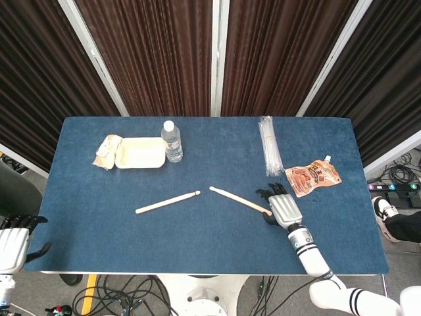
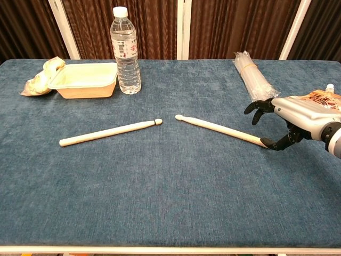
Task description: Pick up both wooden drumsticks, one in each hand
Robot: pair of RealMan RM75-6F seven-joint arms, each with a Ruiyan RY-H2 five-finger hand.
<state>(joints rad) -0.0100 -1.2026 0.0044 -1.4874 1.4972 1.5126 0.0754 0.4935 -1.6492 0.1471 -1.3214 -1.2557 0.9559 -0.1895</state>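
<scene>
A blue cloth-covered table (image 1: 99, 217) stands before dark brown curtains (image 1: 158, 52), its far side set with a plastic water bottle (image 2: 126, 50), a shallow cream food tray (image 2: 85, 80) with a crumpled wrapper (image 2: 40, 77) touching its end, a bundle of clear plastic straws (image 2: 254, 80) and an orange spouted drink pouch (image 1: 313, 178). Two wooden drumsticks lie flat near the middle, tips facing each other and just apart: the left drumstick (image 2: 109, 132) untouched, the right drumstick (image 2: 221, 130) angled toward the robot's right hand (image 2: 287, 124).

That hand hangs low over the butt end of the right stick, dark fingers (image 2: 258, 109) curled forward and spread, the thumb reaching down beside the very end of the wood. It holds nothing; whether the thumb touches the stick cannot be told. The left hand (image 1: 14, 240) waits off the table's near left corner, well apart from its stick, fingers loosely curled and empty.

To take the right stick cleanly, the hand would best shift a little up the shaft from the butt, so that fingers fall on one side and thumb on the other, then close squarely across the wood. A pinch at the extreme end risks the stick pivoting or skidding on the cloth. The left arm has the longer reach ahead and should approach its stick near the thick end.
</scene>
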